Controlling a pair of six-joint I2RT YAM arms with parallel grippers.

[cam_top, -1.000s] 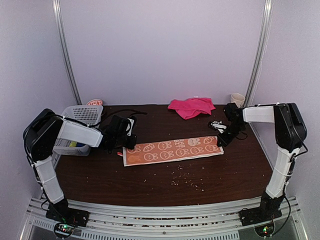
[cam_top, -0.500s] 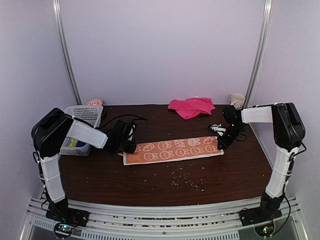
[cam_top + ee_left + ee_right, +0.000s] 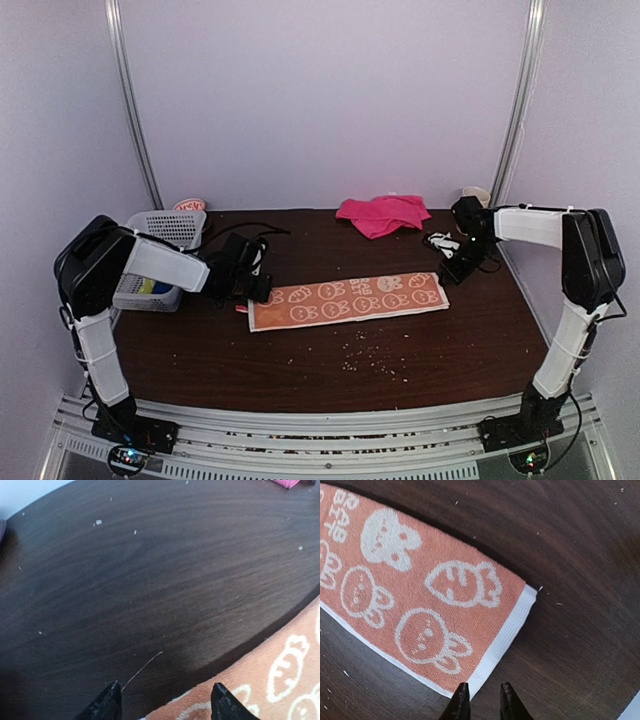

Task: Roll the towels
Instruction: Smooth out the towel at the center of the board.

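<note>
On your table (image 3: 330,370), the orange towel (image 3: 345,300) lies flat at the middle and the pink towel (image 3: 382,213) sits crumpled near the far edge. Your left gripper (image 3: 165,706) is spread at the orange towel's left end. Your right gripper (image 3: 481,704), barely parted, grips nothing at its right end.

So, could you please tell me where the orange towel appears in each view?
Top external: the towel lies flat as a long strip, mid-table.
Left wrist: the towel fills the bottom right corner.
Right wrist: the towel covers the left and centre, white-edged end at lower middle.
Shared landmark: the dark table beneath it.
</note>
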